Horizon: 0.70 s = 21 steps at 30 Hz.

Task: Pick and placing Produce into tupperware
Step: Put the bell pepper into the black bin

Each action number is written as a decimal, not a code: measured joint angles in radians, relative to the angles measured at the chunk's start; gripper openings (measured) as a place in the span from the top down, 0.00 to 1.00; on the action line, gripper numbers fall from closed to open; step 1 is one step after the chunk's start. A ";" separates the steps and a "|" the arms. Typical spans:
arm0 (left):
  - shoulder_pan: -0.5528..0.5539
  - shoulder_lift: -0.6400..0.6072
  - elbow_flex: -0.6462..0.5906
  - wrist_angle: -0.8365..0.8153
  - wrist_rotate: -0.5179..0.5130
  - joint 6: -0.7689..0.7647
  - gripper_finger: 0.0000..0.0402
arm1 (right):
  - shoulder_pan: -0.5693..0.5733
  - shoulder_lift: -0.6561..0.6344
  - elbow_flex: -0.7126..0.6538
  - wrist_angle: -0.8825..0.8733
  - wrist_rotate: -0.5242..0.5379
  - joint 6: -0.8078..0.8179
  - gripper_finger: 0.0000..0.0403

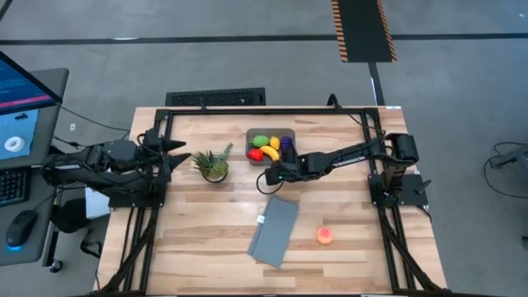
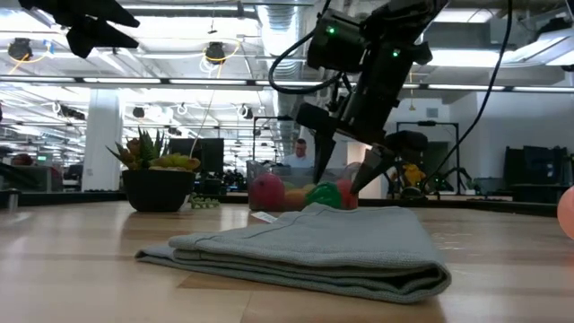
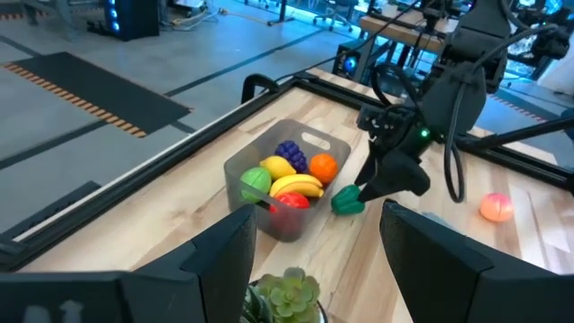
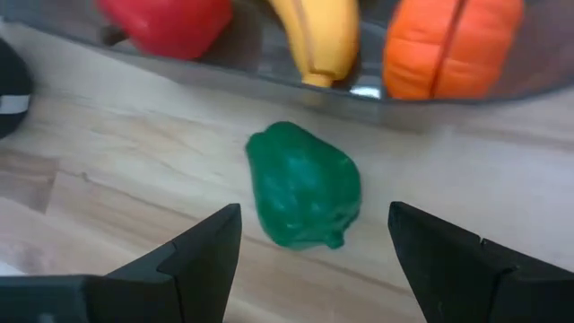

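Note:
The tupperware (image 1: 271,147) (image 3: 289,175) stands on the table toward its far edge. It holds a light green piece, a yellow lemon, a banana, purple grapes, an orange piece and a red one. A dark green toy pepper (image 4: 305,186) (image 3: 348,201) lies on the wood just outside the tub's near wall. My right gripper (image 4: 314,242) (image 1: 271,176) hangs open right over the pepper, one finger on each side, touching nothing. A pink-orange fruit (image 1: 325,236) (image 3: 496,207) lies alone toward the near right. My left gripper (image 3: 314,260) is open, raised at the table's left (image 1: 175,153).
A spiky potted plant (image 1: 214,163) (image 2: 157,175) stands left of the tub. A folded grey cloth (image 1: 275,229) (image 2: 305,247) lies near of my right gripper. A black frame runs along the table's far and side edges. Bare wood lies at the near left.

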 joint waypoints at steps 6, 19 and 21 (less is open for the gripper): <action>0.000 0.000 0.000 0.000 0.000 0.004 0.43 | -0.016 0.000 0.001 0.040 -0.005 -0.068 0.24; 0.000 0.000 0.000 0.000 0.000 0.003 0.43 | -0.048 0.002 0.001 0.025 -0.030 -0.083 0.24; 0.000 0.000 0.000 0.000 0.000 0.003 0.43 | -0.051 0.002 0.001 0.024 -0.032 -0.083 0.24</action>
